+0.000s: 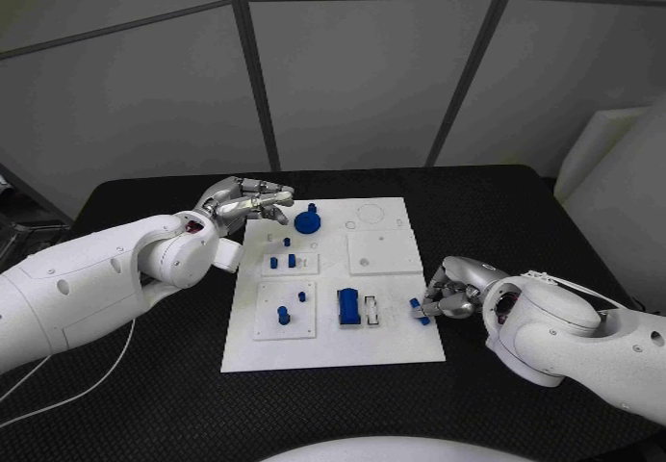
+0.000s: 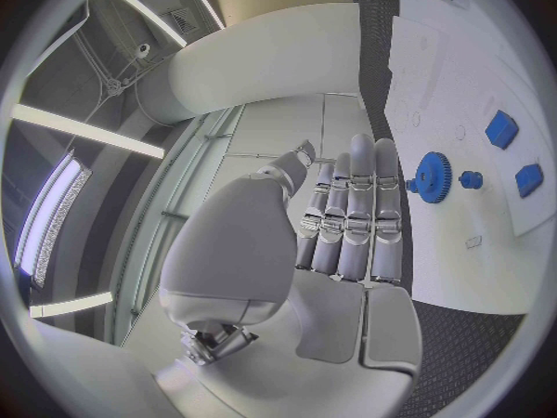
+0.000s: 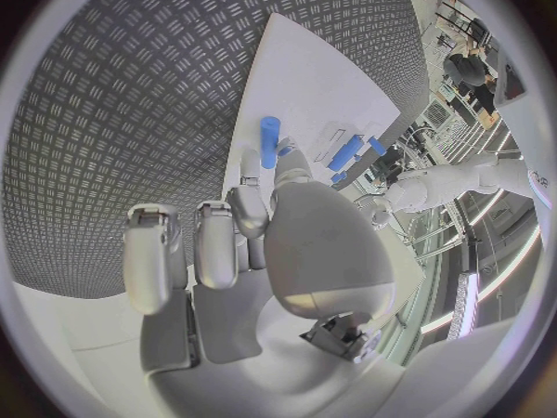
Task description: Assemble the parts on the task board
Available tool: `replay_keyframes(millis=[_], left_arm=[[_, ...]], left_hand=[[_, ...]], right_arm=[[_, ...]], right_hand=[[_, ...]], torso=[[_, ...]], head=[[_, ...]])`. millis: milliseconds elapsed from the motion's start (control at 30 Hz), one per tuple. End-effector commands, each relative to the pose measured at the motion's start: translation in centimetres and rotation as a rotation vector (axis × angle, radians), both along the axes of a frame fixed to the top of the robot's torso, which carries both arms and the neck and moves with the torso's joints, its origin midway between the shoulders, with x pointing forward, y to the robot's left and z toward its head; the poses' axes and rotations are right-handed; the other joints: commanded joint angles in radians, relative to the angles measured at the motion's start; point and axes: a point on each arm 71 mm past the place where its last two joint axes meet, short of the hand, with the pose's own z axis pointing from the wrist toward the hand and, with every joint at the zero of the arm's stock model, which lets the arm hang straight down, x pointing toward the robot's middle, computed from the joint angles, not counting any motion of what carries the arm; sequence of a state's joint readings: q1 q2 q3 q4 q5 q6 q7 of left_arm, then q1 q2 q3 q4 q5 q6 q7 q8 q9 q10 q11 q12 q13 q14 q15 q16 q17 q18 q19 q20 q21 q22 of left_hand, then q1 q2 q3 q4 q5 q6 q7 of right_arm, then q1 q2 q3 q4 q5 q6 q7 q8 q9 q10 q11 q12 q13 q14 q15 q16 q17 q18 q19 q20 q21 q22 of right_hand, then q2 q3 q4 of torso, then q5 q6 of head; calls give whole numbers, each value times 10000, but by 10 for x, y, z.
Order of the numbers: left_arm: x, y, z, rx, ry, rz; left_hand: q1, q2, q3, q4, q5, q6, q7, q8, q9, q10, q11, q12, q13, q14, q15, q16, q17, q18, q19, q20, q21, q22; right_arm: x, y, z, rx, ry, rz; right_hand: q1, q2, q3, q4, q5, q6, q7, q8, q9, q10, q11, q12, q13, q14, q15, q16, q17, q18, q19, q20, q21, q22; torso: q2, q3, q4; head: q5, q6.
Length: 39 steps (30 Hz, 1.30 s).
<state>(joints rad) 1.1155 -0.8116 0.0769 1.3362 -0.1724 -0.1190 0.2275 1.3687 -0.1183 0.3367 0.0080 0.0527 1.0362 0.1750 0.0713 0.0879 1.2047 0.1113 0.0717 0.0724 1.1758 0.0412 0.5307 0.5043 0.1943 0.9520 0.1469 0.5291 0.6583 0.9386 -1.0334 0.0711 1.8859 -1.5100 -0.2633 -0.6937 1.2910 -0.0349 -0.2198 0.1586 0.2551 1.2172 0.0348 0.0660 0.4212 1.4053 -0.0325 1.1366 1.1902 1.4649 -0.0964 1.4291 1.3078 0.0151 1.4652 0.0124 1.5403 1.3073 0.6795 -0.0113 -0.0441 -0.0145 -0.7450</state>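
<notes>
While a small blue peg (image 1: 418, 310) is about to be pinched in the right robot hand (image 1: 447, 294) at the task board's (image 1: 382, 346) right edge, insertion is pending.
Left robot hand (image 1: 253, 205) is hovering empty, fingers straight, by the board's far-left corner near the blue gear (image 1: 307, 223); next, the peg is needing alignment over its hole.

— What lies before me?
— A white board (image 1: 333, 351) flat on the table, with a blue gear (image 1: 307, 223) near its far edge, small pegs (image 1: 283, 261) and a block (image 1: 348, 307).
— And the blue pin (image 1: 420, 310)?
— At the board's right edge.
</notes>
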Motion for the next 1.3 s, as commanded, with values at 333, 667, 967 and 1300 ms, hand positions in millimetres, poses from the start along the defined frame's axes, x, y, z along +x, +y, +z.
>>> replay_keyframes(millis=[333, 667, 967, 1300], left_arm=[[0, 0, 2, -99, -117, -69], [0, 0, 2, -93, -116, -60], [0, 0, 2, -91, -111, -54], [-1, 1, 2, -88, -107, -50]], left_hand=[[-5, -25, -64, 0, -39, -33, 11, -43, -10, -51, -3, -12, 13, -27, 14, -45, -6, -144, 86, 25, -49, -21], [-20, -15, -74, 14, -39, -33, 12, -41, -10, -52, -2, -10, 14, -26, 16, -48, -5, -144, 90, 28, -59, -28], [-14, -11, -72, 12, -38, -34, 11, -41, -10, -53, -3, -10, 14, -26, 16, -49, -5, -144, 92, 28, -62, -30], [-14, -11, -72, 12, -38, -34, 11, -41, -10, -53, -3, -10, 14, -26, 16, -49, -5, -144, 92, 28, -62, -30]], right_arm=[[-1, 12, -7, -1319, 6, 631], [0, 17, -8, -1784, -167, 788], [-5, 18, -2, 6, -180, 172], [-8, 23, 7, 2633, -547, -496]], right_hand=[[932, 195, 230, -464, 749, 115, -60, -3, -57, -7, -107, 76, 84, 692, -93, 56, 1091, -100, 983, -62, 97, 2516], [1359, 487, 376, -745, 1241, 156, -95, -13, -138, -2, -142, 101, 122, 701, -121, 85, 1129, -107, 993, -91, 125, 2533], [1525, 714, 537, -1006, 2607, 184, -122, -2, -231, -1, -169, 47, 97, 707, -145, 104, 1161, -105, 991, -122, 114, 2528], [1228, 658, 515, -964, 3299, 174, -121, -3, -251, 102, -169, 184, 212, 748, -148, 243, 1316, -133, 1031, -126, 228, 2592]], torso=[[-14, -5, 9], [-27, -3, 8], [-21, -5, -18], [4, -3, -1]], head=[[47, -18], [119, 6], [169, 40], [197, 33]])
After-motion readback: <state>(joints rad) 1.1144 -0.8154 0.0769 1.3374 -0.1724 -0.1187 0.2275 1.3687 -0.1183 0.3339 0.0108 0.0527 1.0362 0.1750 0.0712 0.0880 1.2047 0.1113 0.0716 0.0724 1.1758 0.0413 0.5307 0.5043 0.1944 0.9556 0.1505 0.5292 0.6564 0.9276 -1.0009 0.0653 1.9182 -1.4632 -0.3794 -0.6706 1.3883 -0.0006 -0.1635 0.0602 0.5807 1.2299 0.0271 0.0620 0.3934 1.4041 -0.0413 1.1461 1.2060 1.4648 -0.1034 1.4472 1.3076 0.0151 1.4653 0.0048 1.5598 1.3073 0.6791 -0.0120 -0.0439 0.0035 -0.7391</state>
